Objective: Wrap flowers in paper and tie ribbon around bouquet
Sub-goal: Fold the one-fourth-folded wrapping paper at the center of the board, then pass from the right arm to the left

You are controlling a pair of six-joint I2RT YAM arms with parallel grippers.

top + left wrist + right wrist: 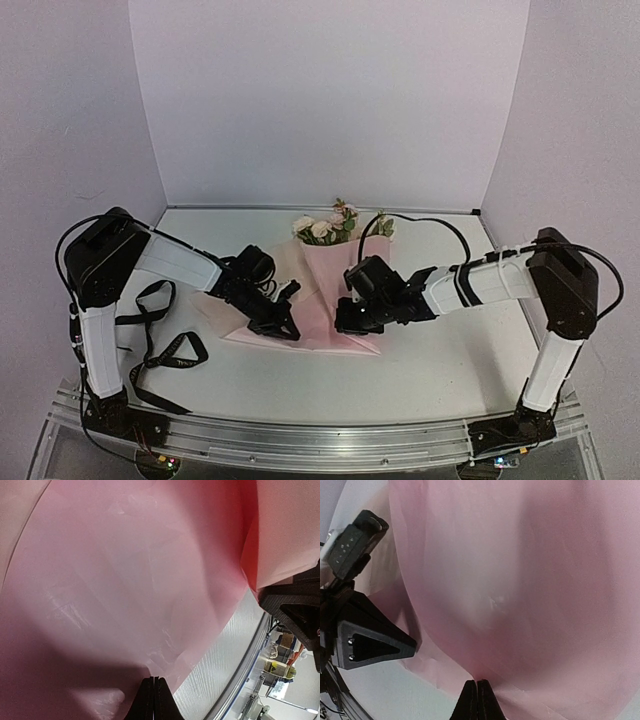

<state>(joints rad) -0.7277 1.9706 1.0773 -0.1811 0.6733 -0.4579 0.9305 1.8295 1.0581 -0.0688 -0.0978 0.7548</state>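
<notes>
The left gripper (154, 690) had its jaws clenched tight on the near edge of the paper (330, 285). Just beside it, the right gripper (476, 692) was pinched shut on the same pink sheet, near the low point of the fold. Between them the paper lay folded into a loose cone on the table (450, 360), narrow end toward the arms. The flowers (325, 226) sat inside it, with blooms and leaves poking out of the far, open end. The ribbon (150, 325) lay in loops well apart, beside the left arm's base.
</notes>
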